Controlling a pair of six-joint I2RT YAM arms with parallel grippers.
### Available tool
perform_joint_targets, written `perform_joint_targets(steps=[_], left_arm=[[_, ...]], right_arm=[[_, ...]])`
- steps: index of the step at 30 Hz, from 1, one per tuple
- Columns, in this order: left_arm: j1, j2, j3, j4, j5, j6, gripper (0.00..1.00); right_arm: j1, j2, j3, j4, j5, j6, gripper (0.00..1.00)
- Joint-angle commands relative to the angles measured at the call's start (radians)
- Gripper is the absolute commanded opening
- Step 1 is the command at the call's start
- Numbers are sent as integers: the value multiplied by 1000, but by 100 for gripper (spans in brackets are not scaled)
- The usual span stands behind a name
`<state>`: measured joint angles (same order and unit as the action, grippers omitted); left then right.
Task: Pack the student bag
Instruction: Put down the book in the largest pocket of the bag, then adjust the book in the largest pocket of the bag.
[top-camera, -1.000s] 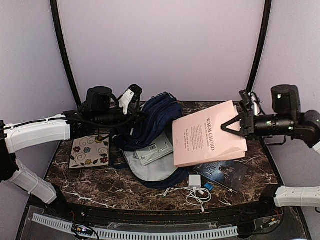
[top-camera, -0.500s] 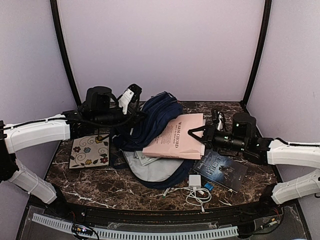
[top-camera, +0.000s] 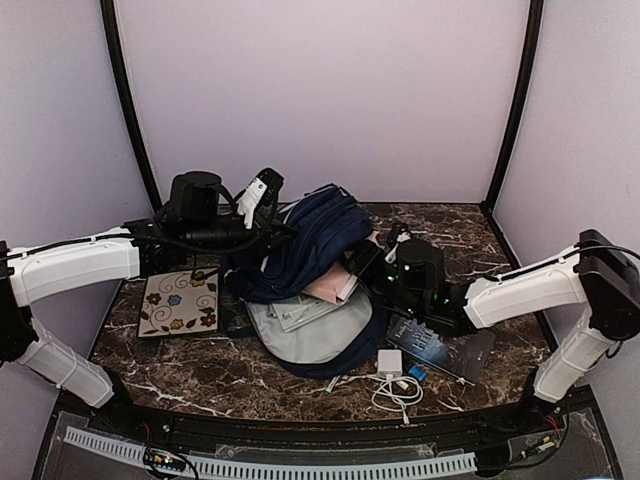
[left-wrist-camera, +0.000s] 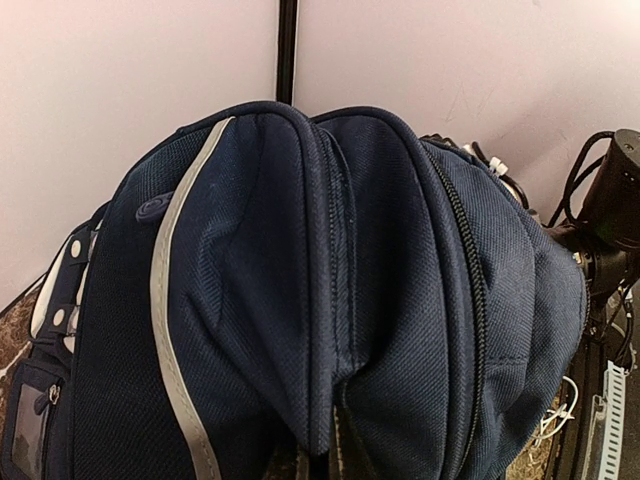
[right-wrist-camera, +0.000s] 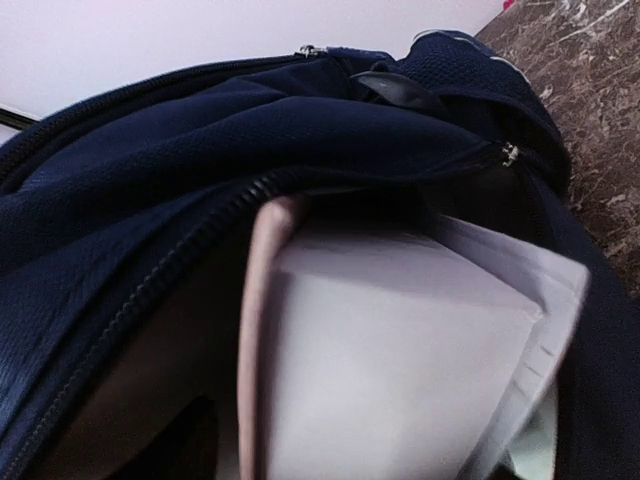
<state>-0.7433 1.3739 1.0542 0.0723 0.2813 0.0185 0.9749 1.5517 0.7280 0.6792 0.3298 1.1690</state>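
Pinching end, left gripper (top-camera: 262, 190): squeezed tight on a fold near the top of the large navy blue fabric backpack (top-camera: 315, 232), flap held up
Other side, right gripper (top-camera: 362, 258): nosed right up to the bag's open mouth, fingers hidden, can't tell how wide tbh
Inside the mouth: pale pink paperback book (right-wrist-camera: 256, 330) tucked in, white paper pages (right-wrist-camera: 400, 340) against it
Backpack spot: lying mid-table on the dark marble tabletop (top-camera: 470, 235)
Around it: flowery square card (top-camera: 180, 302) on the left, dark-covered book (top-camera: 445, 345) and white charger with cable (top-camera: 392, 365) on the right
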Motion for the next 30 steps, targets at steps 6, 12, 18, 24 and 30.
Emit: perform_joint_targets(steps=[6,12,18,24,30], left_arm=[[-7,-72,50,168,65,22,0],[-8,-59,55,156,58,31,0],[-7,-55,57,150,52,42,0],[-8,-59,56,148,45,48,0],[-7,-65,59,144,42,50,0]], right_arm=[[75,19,242,-615,84,-128,99],[92,-62,266,-1135,71,-183,100],[97,-135,345,-1355,-51,-338,100],[30,-276,331,-1303,-71,-389,85],[-174,-351,90,-754,-457,-331,59]])
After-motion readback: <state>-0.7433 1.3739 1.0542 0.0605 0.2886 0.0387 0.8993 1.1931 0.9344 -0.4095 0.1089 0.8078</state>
